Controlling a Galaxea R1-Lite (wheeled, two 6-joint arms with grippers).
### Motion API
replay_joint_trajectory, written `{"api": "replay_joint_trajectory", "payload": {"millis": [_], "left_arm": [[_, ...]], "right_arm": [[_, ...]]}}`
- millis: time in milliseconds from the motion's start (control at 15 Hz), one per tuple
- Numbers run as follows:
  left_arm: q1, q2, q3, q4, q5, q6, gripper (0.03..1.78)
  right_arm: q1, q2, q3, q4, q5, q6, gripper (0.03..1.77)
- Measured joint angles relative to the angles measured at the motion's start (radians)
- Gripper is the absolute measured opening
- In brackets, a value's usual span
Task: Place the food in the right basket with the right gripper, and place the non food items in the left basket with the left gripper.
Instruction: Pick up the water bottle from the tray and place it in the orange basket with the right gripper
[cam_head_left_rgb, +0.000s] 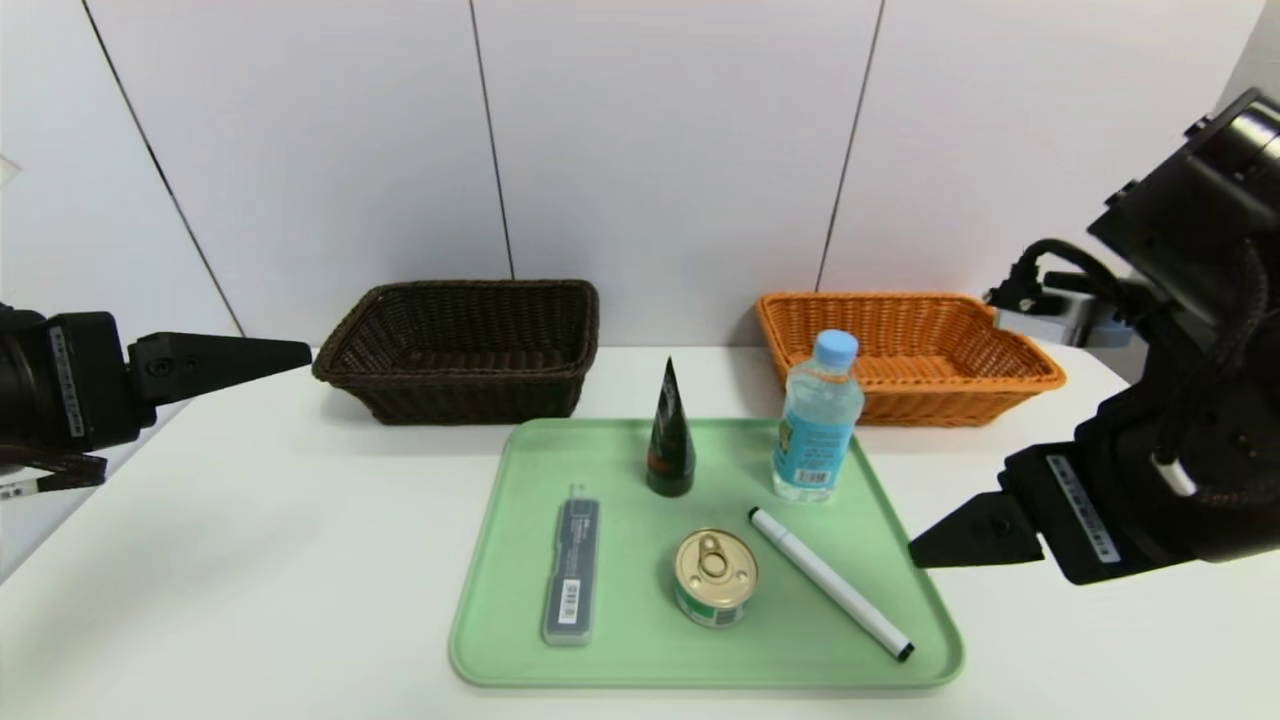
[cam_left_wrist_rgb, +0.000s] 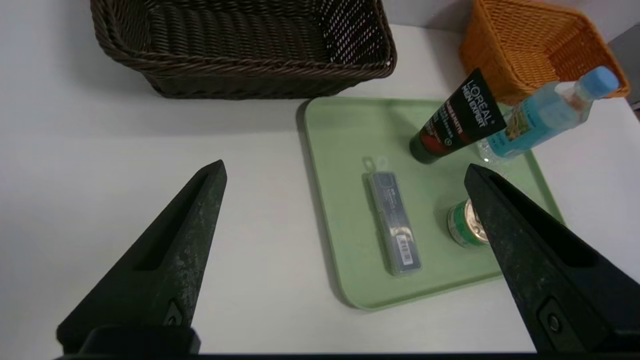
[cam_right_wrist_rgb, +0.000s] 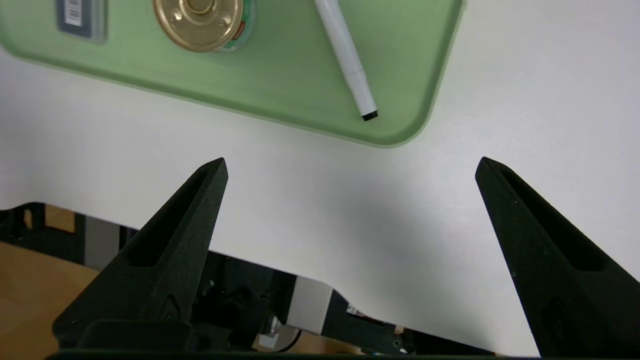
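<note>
The can (cam_head_left_rgb: 714, 577), gold-lidded with a ring pull and a green band, stands upright on the green tray (cam_head_left_rgb: 620, 662), toward the side nearest the robot. The white marker (cam_head_left_rgb: 832, 584) lies slantwise just to the can's right, its black-tipped near end close to the tray's corner. On the can's left, the slim grey case (cam_head_left_rgb: 573, 572) with a barcode label lies flat. Behind the can the black tube (cam_head_left_rgb: 671, 440) stands on its cap, and to the right of the tube the blue-capped bottle (cam_head_left_rgb: 818, 418) stands upright with clear liquid inside. All five items rest on the tray, apart from both claws.

The right claw (cam_right_wrist_rgb: 351, 167) is spread wide with nothing between its fingers; it hangs over the table (cam_head_left_rgb: 250, 560) by the tray's right side, nearer to the marker than to the can or the bottle. The left claw (cam_left_wrist_rgb: 346, 170) is also wide and holds nothing, well to the left of the tray, with the case the nearest of the items to it.

Beyond the tray, the dark brown basket (cam_head_left_rgb: 475, 390) sits on the table at the back left, and the orange basket (cam_head_left_rgb: 925, 400) sits at the back right, behind the bottle.
</note>
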Motion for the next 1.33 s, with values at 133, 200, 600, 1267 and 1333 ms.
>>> {"api": "replay_joint_trajectory", "payload": {"millis": [133, 200, 600, 1267, 1333], "left_arm": [[-0.006, -0.011, 0.067, -0.1, 0.0, 0.003, 1.69], [-0.007, -0.02, 0.094, -0.116, -0.004, 0.012, 1.69], [-0.013, -0.03, 0.123, -0.116, -0.001, 0.003, 1.69], [-0.013, -0.019, 0.125, -0.119, -0.007, 0.006, 1.69], [-0.013, -0.019, 0.125, -0.118, -0.007, 0.005, 1.69]], "right_arm": [[0.015, -0.005, 0.128, -0.169, -0.068, -0.006, 1.71], [0.019, -0.007, 0.195, -0.284, -0.105, -0.013, 1.71], [0.026, 0.009, 0.556, -0.988, -0.197, -0.096, 1.71], [0.024, 0.109, 0.754, -1.449, -0.315, -0.165, 1.71], [0.022, 0.112, 0.749, -1.456, -0.318, -0.168, 1.71]]}}
